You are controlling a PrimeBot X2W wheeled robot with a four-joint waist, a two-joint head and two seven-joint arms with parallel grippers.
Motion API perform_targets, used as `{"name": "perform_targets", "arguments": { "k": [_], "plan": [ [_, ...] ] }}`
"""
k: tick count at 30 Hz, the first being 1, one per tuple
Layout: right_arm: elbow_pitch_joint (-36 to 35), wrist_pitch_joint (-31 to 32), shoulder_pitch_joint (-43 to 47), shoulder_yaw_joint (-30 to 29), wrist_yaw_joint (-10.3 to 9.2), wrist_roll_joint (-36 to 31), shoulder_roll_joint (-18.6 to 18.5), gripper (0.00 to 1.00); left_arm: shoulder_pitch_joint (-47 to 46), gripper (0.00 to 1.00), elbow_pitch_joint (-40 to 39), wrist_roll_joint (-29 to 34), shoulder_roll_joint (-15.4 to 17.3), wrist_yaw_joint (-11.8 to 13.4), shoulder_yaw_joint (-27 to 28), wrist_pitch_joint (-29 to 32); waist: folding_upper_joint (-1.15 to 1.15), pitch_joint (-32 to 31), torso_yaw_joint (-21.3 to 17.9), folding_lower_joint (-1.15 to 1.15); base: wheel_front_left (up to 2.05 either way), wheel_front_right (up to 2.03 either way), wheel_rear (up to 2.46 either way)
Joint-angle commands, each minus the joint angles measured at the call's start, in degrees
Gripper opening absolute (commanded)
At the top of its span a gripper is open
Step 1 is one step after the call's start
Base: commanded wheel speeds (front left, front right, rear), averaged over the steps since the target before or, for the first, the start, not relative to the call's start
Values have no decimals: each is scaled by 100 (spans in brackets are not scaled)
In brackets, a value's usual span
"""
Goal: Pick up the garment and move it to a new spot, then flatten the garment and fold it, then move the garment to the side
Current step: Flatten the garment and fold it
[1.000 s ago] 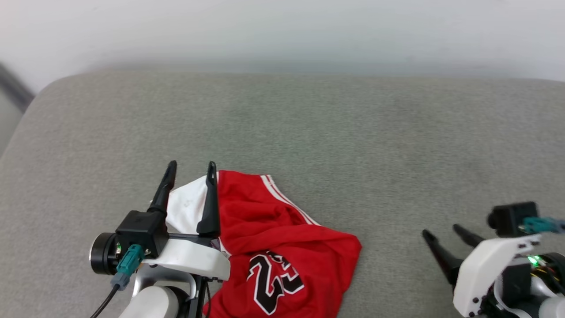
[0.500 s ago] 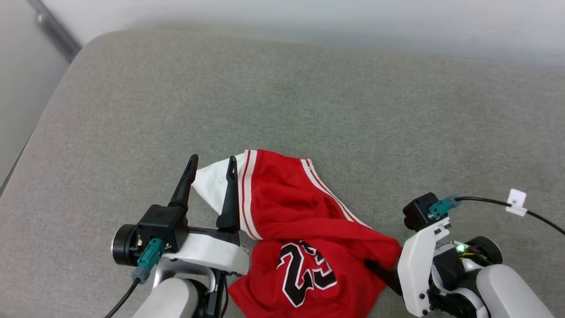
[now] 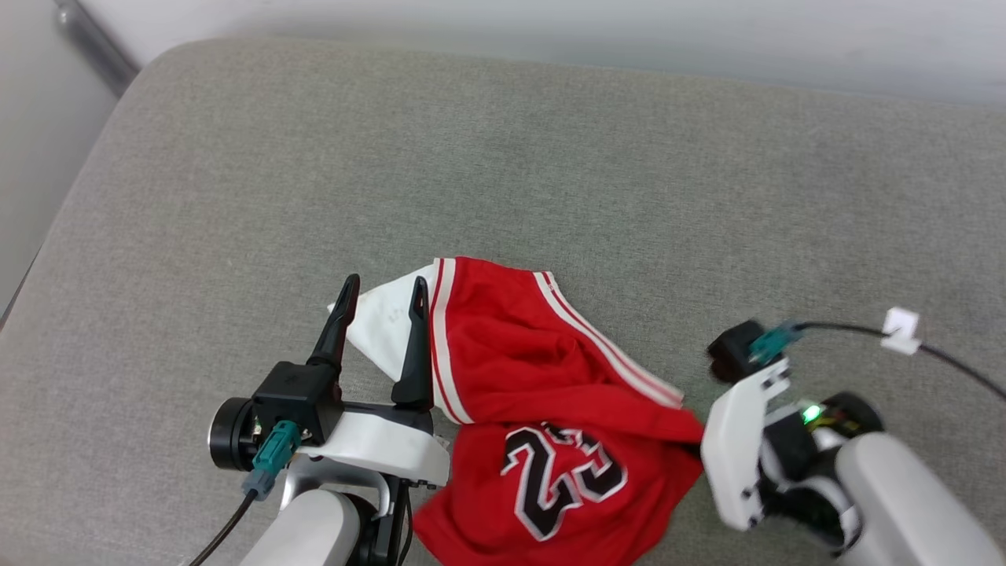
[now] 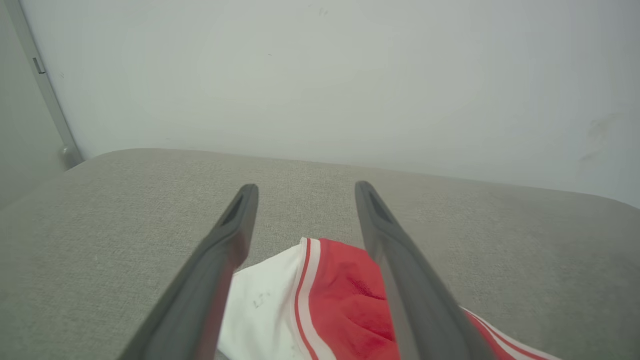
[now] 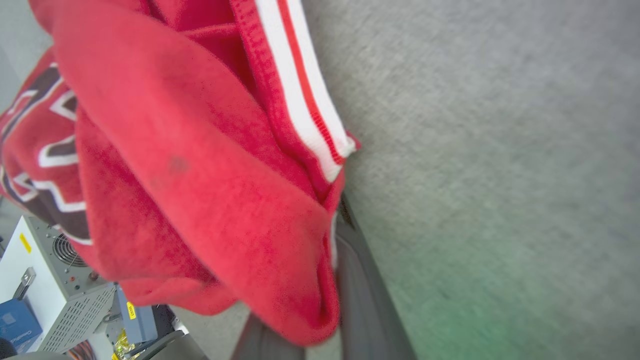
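The garment (image 3: 542,393), red with a white sleeve, striped trim and a black number print, lies crumpled on the grey cushion near its front edge. My left gripper (image 3: 383,292) hovers open over the white sleeve at the garment's left side; in the left wrist view the left gripper (image 4: 306,192) has its fingers spread above the sleeve and the garment's red cloth (image 4: 345,300). My right gripper (image 3: 696,446) is at the garment's right edge, fingertips buried in the cloth. In the right wrist view a fold of the garment (image 5: 210,190) is pinched between two dark fingers (image 5: 362,285), both partly in view.
The grey cushion (image 3: 550,181) stretches wide behind and to the right of the garment, ending at a pale wall. A metal rail (image 3: 86,39) runs past its far left corner. A cable with a white tag (image 3: 900,330) trails from my right wrist. White equipment (image 5: 55,270) sits beyond the cushion's front edge.
The head camera has tilted and turned. My right gripper swung in from the right to the garment's right edge and closed on the cloth. The left gripper stays open over the sleeve.
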Motion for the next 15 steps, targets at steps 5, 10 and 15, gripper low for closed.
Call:
{"name": "perform_targets", "arguments": {
  "k": [5, 10, 15],
  "plan": [
    [15, -407, -473, -502, -23, -340, -345, 0, -2, 100, -15, 1, 40, 14, 24, -25, 0, -61, -174, 0, 0, 0, 0],
    [-207, -786, -829, -1029, -22, -898, -619, 0, 14, 100, -18, -15, 78, 10, 0, 8, 0, -96, -360, 0, 0, 0, 0],
    [-797, -950, -539, -1129, -21, -1329, -519, 0, 58, 100, -33, -41, 109, 11, -37, 72, 0, -131, -519, 0, 0, 0, 0]
  ]
}}
